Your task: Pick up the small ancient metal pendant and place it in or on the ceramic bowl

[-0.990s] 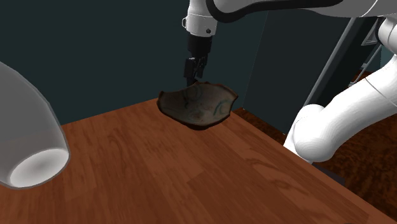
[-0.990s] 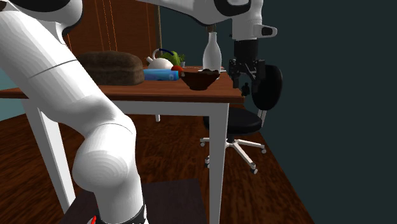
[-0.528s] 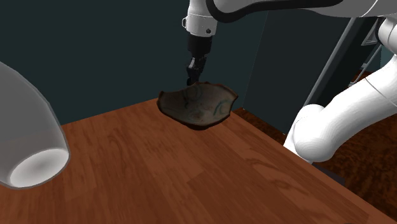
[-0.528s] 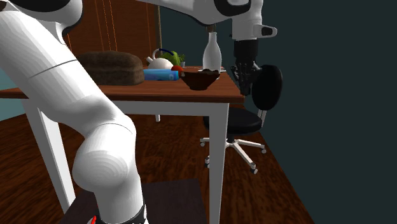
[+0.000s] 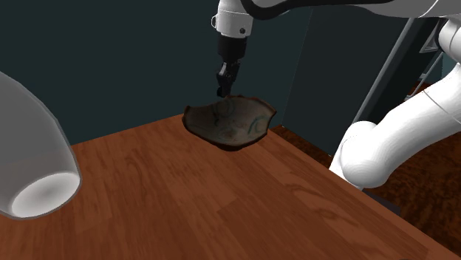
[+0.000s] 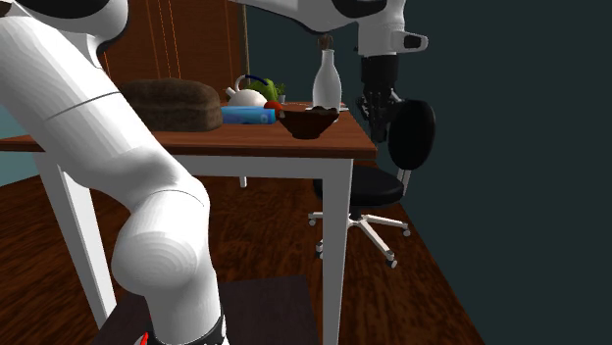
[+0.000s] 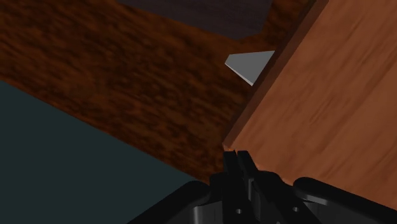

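risen slightly, closed gripper points down past bowl.

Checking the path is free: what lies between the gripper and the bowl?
In the second exterior view, a bare strip of tabletop, then air: the gripper hangs at its corner, beside the bowl.

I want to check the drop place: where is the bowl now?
In the shoulder view, the dark wavy-rimmed bowl sits at the wooden table's far corner, with the gripper close beyond its far rim.
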`<state>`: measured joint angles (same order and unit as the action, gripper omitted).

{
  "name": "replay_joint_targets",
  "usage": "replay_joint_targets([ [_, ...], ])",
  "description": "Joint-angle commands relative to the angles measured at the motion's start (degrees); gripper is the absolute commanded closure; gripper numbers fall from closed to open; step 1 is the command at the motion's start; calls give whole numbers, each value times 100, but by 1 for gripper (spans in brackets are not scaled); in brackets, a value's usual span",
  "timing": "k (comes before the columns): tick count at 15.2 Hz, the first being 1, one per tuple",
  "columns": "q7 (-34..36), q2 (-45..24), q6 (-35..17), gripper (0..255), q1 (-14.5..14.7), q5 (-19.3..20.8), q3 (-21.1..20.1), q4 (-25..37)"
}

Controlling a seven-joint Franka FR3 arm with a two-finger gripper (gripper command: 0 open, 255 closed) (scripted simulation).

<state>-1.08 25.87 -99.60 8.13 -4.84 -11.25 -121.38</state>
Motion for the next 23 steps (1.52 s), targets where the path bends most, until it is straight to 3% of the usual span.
replay_joint_targets([
  [1, 1, -16, 145, 255, -5, 7, 9, 159],
  [23, 88, -593, 1840, 255, -61, 115, 27, 2426],
])
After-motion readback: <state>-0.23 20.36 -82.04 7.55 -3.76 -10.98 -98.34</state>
